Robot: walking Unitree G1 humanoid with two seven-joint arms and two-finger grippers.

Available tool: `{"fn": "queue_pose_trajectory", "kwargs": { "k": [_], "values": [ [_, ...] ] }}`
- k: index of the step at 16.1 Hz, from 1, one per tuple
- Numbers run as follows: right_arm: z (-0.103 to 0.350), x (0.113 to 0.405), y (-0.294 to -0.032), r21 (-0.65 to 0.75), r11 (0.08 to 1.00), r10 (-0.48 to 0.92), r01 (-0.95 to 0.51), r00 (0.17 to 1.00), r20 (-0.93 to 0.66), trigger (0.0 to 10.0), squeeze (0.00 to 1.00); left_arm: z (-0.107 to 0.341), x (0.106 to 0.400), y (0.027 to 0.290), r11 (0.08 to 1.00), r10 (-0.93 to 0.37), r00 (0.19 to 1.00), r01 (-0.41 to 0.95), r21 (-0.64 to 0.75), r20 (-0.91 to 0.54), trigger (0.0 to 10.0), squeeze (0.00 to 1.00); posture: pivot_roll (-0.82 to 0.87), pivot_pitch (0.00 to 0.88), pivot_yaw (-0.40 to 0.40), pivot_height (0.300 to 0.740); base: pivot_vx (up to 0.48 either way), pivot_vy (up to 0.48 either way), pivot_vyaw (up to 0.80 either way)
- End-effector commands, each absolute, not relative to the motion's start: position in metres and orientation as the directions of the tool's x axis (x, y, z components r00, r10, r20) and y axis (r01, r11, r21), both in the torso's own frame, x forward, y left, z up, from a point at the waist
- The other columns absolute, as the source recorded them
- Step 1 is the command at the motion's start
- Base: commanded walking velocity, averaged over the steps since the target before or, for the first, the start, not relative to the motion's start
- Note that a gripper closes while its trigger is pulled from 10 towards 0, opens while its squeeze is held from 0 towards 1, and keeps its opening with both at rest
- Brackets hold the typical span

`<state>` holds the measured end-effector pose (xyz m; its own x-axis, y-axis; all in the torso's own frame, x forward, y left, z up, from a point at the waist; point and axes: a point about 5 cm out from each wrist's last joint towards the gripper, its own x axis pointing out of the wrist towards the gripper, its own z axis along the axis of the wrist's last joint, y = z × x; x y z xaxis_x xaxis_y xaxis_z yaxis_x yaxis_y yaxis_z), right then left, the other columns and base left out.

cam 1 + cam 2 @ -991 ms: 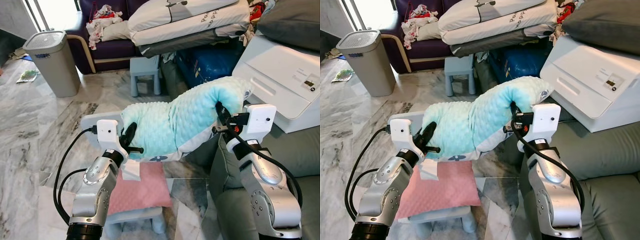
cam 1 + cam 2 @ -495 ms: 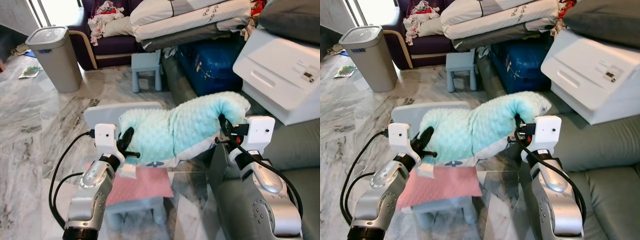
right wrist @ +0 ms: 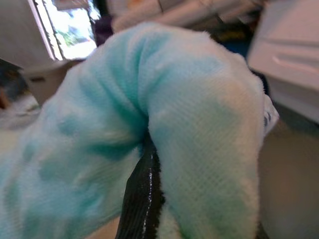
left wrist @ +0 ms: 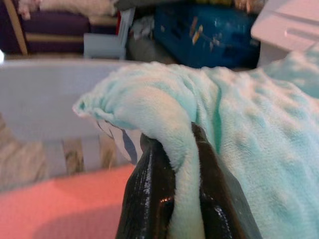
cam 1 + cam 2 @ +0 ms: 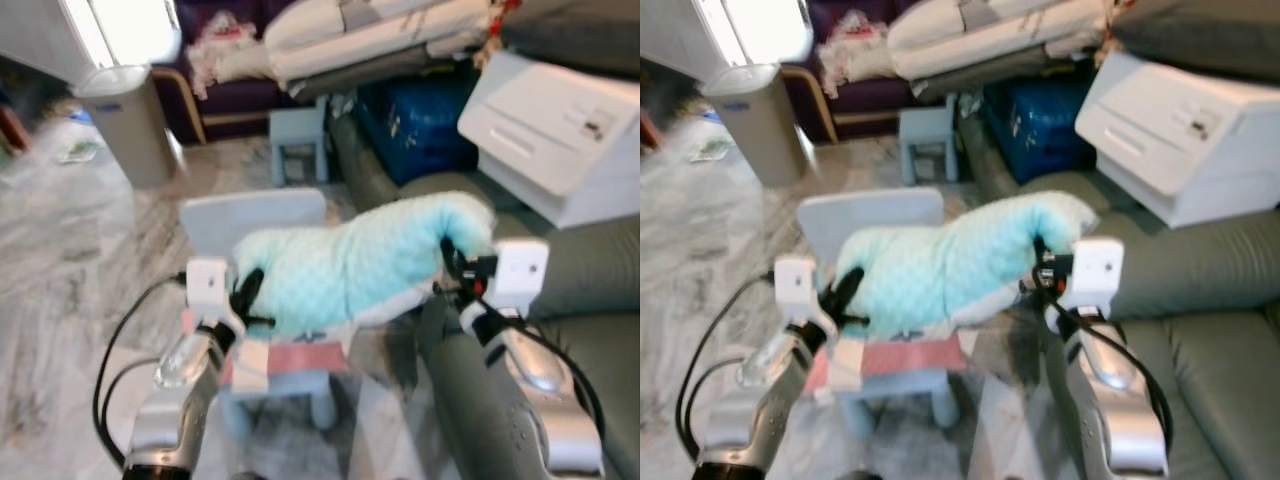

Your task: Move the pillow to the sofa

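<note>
above the small chair (image 5: 255, 215), the pillow (image 5: 360, 262) is held aloft, pinched at each end by the left gripper (image 4: 172, 199) and right gripper (image 5: 447, 262); a soft fold could be lost before the sofa (image 5: 1200, 270) is reached.

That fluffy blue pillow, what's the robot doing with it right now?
The robot holds the light blue pillow up between both arms, above a small chair with a pink cushion. The left end effector is pinched on one end of the pillow and the right end effector grips the other end. The grey sofa lies just to the robot's right, and the pillow is not on it yet. The head views are blurred.
</note>
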<state>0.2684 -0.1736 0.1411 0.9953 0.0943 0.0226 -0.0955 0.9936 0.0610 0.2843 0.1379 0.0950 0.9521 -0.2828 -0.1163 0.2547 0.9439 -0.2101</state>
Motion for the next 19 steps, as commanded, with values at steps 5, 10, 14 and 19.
{"fn": "queue_pose_trajectory", "kwargs": {
  "k": [5, 10, 14, 19],
  "values": [
    [0.145, 0.27, -0.172, 0.076, 0.994, 0.078, -0.082, 0.996, 0.044, 10.0, 0.0, 0.097, 0.285, 0.146, 0.95, -0.265, 0.957, 0.239, -0.199, -0.119, 10.0, 0.0, -0.17, 0.042, 0.067, 0.74, -0.311, 0.0, 0.0],
    [0.142, 0.27, -0.169, 0.086, 0.991, 0.097, -0.099, 0.995, 0.032, 10.0, 0.0, 0.097, 0.289, 0.147, 0.952, -0.249, 0.96, 0.219, -0.216, -0.125, 10.0, 0.0, -0.17, 0.044, 0.071, 0.74, 0.0, 0.0, 0.0],
    [0.144, 0.272, -0.168, 0.089, 0.991, 0.098, -0.101, 0.994, 0.041, 10.0, 0.0, 0.1, 0.295, 0.147, 0.951, -0.251, 0.961, 0.222, -0.214, -0.117, 10.0, 0.0, -0.17, 0.04, 0.073, 0.74, 0.0, 0.24, 0.0],
    [0.147, 0.272, -0.17, 0.087, 0.991, 0.092, -0.097, 0.994, 0.053, 10.0, 0.0, 0.104, 0.302, 0.15, 0.954, -0.246, 0.963, 0.222, -0.2, -0.107, 10.0, 0.0, -0.18, 0.04, 0.076, 0.74, 0.0, 0.48, 0.0]
  ]
}}
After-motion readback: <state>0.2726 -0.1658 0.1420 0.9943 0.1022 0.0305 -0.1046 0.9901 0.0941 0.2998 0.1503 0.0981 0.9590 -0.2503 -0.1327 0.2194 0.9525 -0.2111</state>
